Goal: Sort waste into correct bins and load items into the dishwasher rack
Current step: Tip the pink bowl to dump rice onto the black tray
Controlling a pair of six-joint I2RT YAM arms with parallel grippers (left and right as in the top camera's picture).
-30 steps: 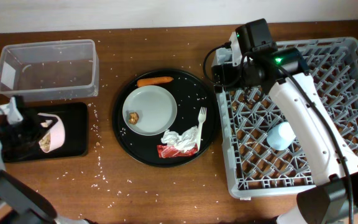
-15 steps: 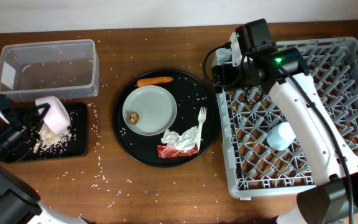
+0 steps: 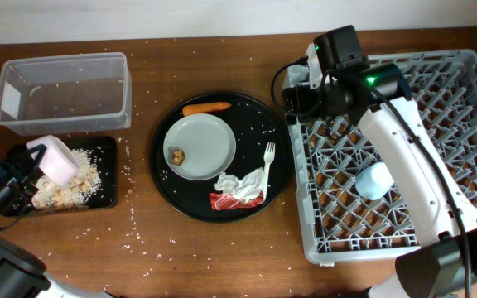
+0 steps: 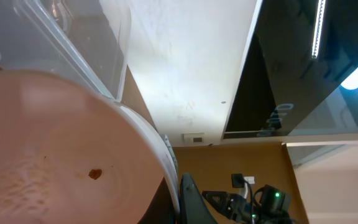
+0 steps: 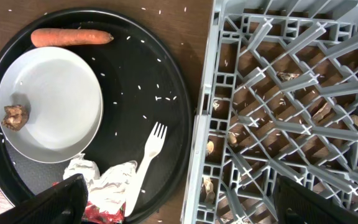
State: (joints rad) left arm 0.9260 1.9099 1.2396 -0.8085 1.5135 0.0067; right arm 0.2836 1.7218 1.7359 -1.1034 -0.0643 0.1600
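- The left gripper [image 3: 28,169] is clamped on the pink bowl [image 3: 58,159], apparently by its rim, though the fingers are hard to see. It tips the bowl so the rice and scraps [image 3: 71,187] land on the shallow black tray [image 3: 108,199] right beneath it.
- The right gripper [image 5: 190,202] hangs empty, jaws wide apart, over the dishwasher rack [image 5: 303,93] edge. The plate [image 5: 51,102] and fork [image 5: 146,162] lie just beside it, likely its next pickups.

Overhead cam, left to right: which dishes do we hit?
pink bowl → grey plate → white fork → light-blue cup, which sits in the dishwasher rack
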